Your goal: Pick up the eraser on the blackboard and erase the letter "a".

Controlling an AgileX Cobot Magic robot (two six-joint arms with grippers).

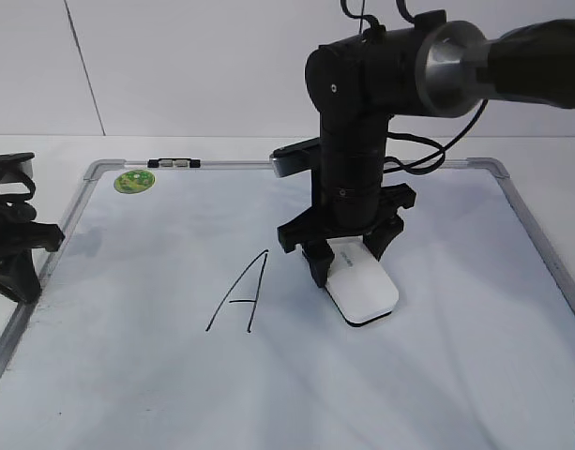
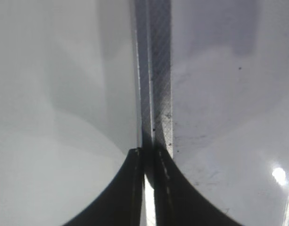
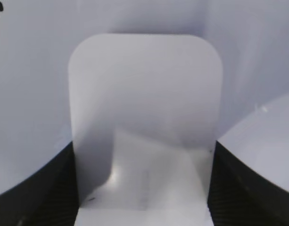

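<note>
The white eraser lies flat on the blackboard, a white board with a silver frame. My right gripper stands over it, its black fingers pressed against both long sides, shut on it. In the right wrist view the eraser fills the space between the fingers. A capital "A" is drawn just left of the eraser. No lowercase "a" shows. My left gripper rests at the board's left edge, shut and empty.
A small green round magnet sits at the board's far left corner, with a small clip on the top frame beside it. The board's metal frame runs under the left jaws. A white wall stands behind.
</note>
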